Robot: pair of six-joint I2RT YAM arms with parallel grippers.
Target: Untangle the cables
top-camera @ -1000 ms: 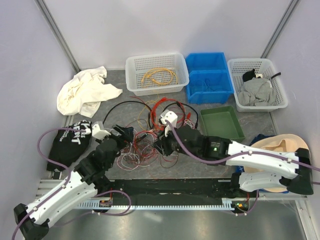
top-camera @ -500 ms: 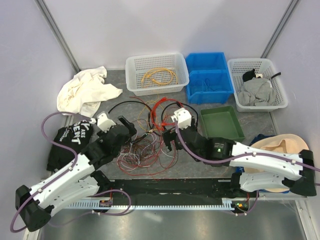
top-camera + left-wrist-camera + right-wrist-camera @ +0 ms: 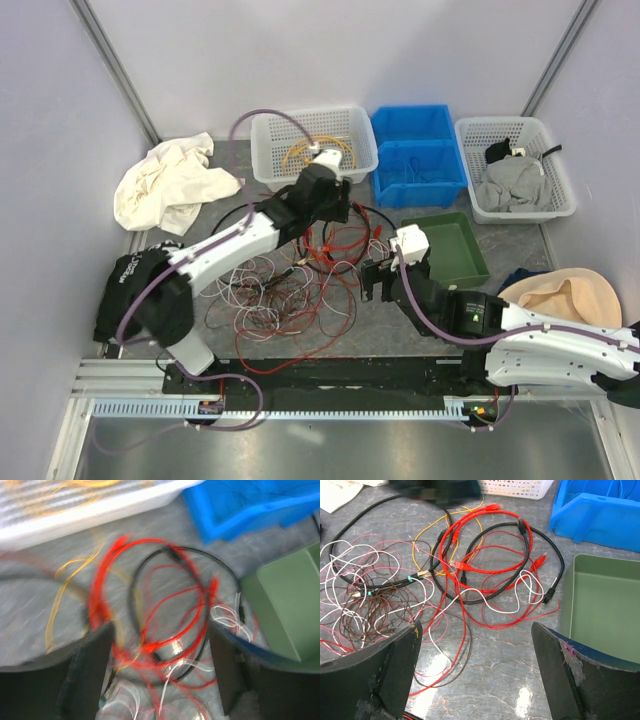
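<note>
Red, black, yellow, white, brown cables (image 3: 462, 567) lie in one loose tangle mid tabletop (image 3: 520, 647). Left gripper (image 3: 160, 667) spread over the red coil (image 3: 495, 513) at 12 o'clock, right gripper (image 3: 476, 667) spread at 4, both empty.

Robot lab cell, plain panel walls (image 3: 330, 50), sorting bins (image 3: 412, 122)
</note>
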